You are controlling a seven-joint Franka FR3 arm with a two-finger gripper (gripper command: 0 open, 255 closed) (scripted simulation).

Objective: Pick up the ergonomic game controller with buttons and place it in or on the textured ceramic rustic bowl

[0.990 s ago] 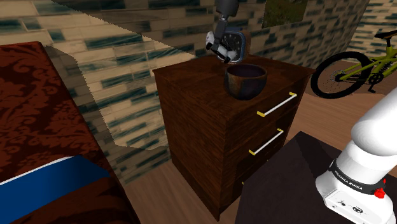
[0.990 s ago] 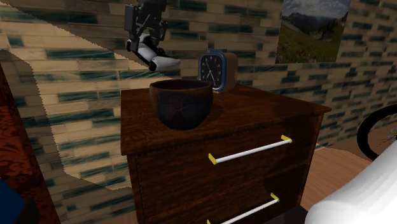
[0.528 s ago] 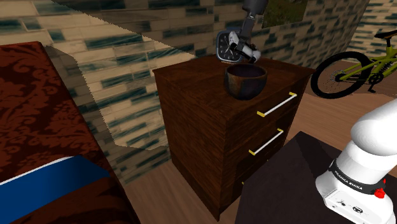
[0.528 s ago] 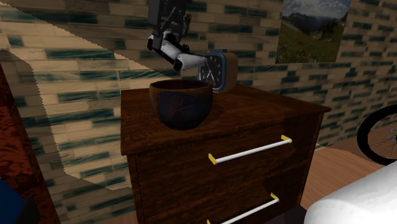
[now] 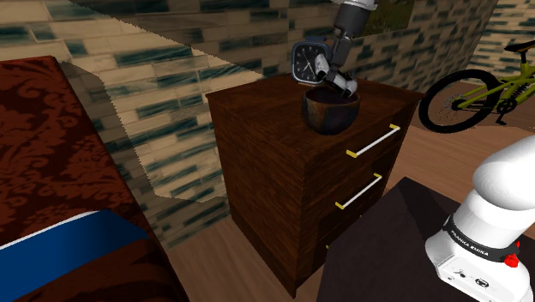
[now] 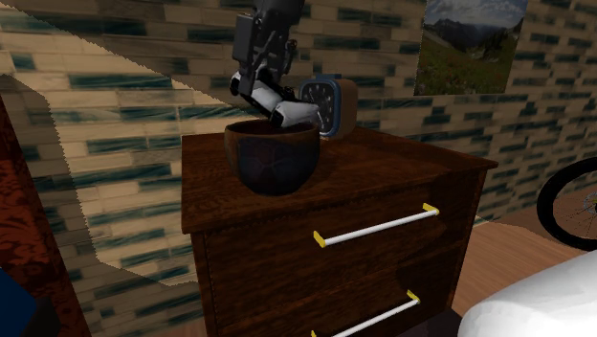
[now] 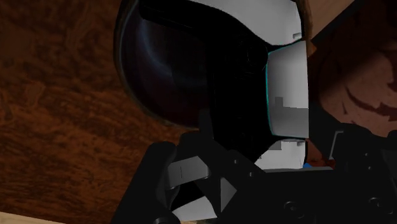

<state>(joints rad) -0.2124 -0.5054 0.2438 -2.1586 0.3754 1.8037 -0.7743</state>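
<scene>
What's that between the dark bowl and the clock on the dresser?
The claw, clasping a white game controller, hangs there over the bowl's back rim, just in front of the clock. The second exterior view shows it plainly.

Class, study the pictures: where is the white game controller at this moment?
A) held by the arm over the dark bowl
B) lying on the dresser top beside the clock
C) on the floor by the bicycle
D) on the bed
A: the jaws clasp the controller just above the bowl's rim.
</scene>
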